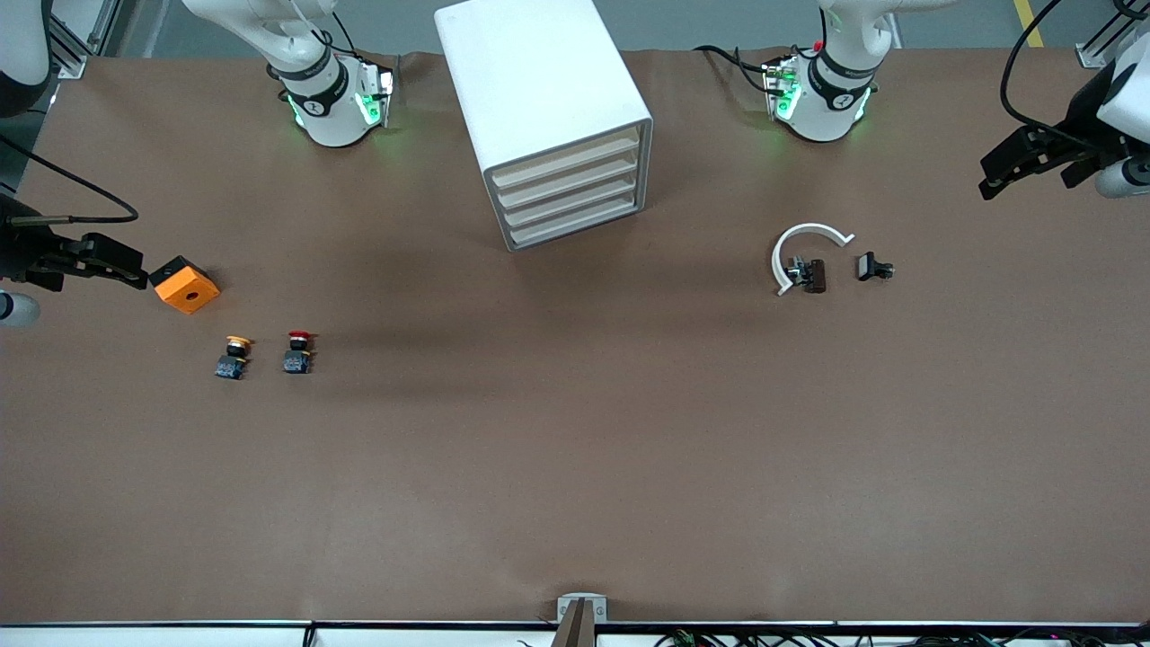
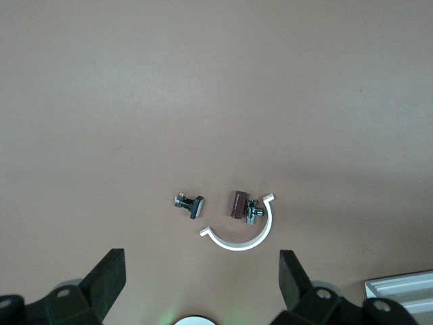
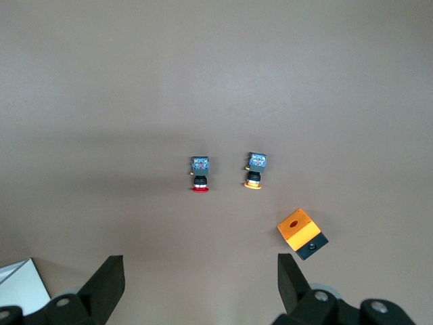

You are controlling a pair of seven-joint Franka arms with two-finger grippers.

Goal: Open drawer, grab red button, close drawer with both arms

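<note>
The white cabinet (image 1: 539, 81) stands mid-table between the arm bases. Its four cream-edged drawers (image 1: 575, 193) are all shut. The red-capped button (image 1: 298, 350) stands on the table toward the right arm's end, nearer the front camera than the cabinet. It also shows in the right wrist view (image 3: 199, 175). My right gripper (image 1: 135, 268) is open and empty, in the air beside the orange cube (image 1: 184, 284); the right wrist view shows it open (image 3: 201, 271). My left gripper (image 1: 993, 178) is open and empty over the left arm's end of the table, also in the left wrist view (image 2: 203, 271).
A yellow-capped button (image 1: 235, 356) stands beside the red one. A white C-shaped clamp (image 1: 809, 238) with a dark brown block (image 1: 814, 275) and a small black part (image 1: 873, 267) lie toward the left arm's end. A cabinet corner shows in the left wrist view (image 2: 399, 288).
</note>
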